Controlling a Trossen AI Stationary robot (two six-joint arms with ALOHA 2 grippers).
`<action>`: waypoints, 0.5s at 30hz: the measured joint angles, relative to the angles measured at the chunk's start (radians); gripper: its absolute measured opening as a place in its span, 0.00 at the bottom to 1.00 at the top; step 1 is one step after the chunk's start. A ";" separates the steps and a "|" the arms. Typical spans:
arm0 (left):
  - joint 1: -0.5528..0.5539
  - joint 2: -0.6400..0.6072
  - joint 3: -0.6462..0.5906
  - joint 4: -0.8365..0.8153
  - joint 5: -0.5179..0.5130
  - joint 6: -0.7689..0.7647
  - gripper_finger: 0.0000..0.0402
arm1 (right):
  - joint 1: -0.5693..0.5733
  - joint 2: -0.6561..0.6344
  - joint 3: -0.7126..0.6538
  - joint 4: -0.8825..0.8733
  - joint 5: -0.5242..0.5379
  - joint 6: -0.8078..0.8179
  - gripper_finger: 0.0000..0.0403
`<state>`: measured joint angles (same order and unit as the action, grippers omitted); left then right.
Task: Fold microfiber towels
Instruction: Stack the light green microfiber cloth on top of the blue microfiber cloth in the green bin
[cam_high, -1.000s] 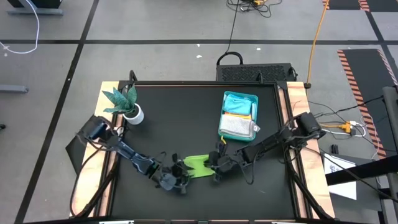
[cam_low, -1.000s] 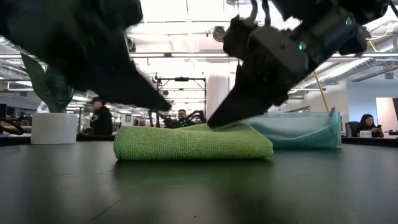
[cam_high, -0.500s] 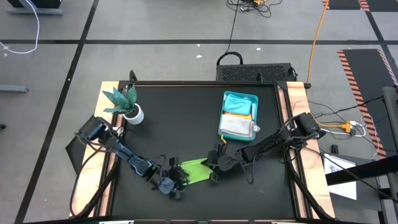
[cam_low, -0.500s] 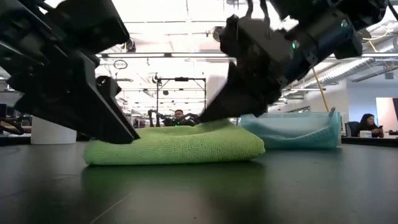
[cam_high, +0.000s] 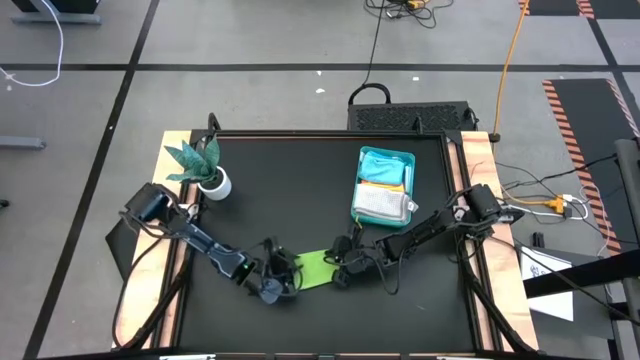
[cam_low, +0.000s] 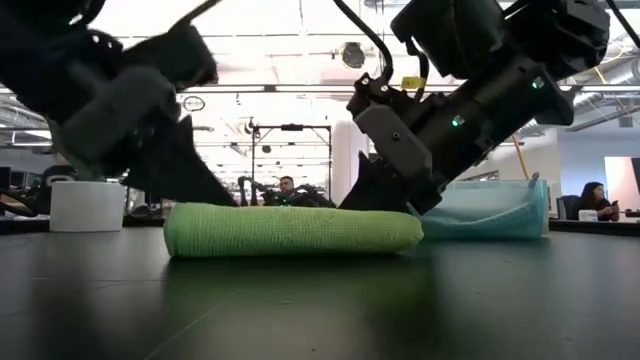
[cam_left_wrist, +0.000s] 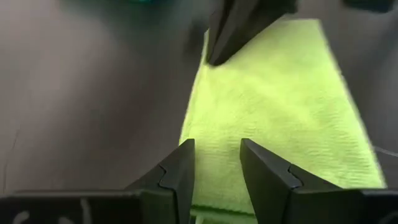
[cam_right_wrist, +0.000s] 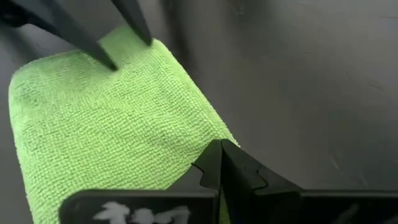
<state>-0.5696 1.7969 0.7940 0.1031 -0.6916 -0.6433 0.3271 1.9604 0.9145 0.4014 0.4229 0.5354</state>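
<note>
Covering both short ends of the folded lime green microfiber towel in the high view, the two dark arms leave only its middle showing. Whether either gripper actually pinches cloth is hard to make out there. The towel lies flat on the black table top near the front edge, a thick oblong pad in the low view.

Behind it, towards the right rear, stands a teal plastic tray holding folded cloths: a white-grey one on top, an orange strip and a pale blue one partly hidden below it. In the low view the tray is half masked by the right arm. A small green plant in a white pot stands at the left rear corner, and people sit at desks in the room beyond, too small to tell much.

The left gripper comes in low from the left, its two dark fingers parted with a gap between them, tips down on the towel's left end; nothing shows clamped between them. The right gripper reaches from the right with its arm stretched low, its fingers pressed together tip to tip at the towel's edge; no cloth is visibly caught between them.
</note>
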 joint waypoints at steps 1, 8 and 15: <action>0.003 0.000 -0.005 -0.015 0.004 -0.029 0.33 | 0.000 0.001 0.000 -0.002 0.000 -0.002 0.00; -0.018 0.000 -0.029 -0.076 0.022 -0.096 0.33 | 0.037 -0.058 -0.001 -0.039 -0.002 -0.071 0.00; -0.040 0.000 -0.029 -0.070 0.031 -0.095 0.33 | 0.099 -0.091 -0.001 0.058 -0.023 -0.205 0.02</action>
<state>-0.6098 1.7969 0.7647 0.0327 -0.6608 -0.7383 0.4257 1.8694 0.9134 0.4598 0.4003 0.3308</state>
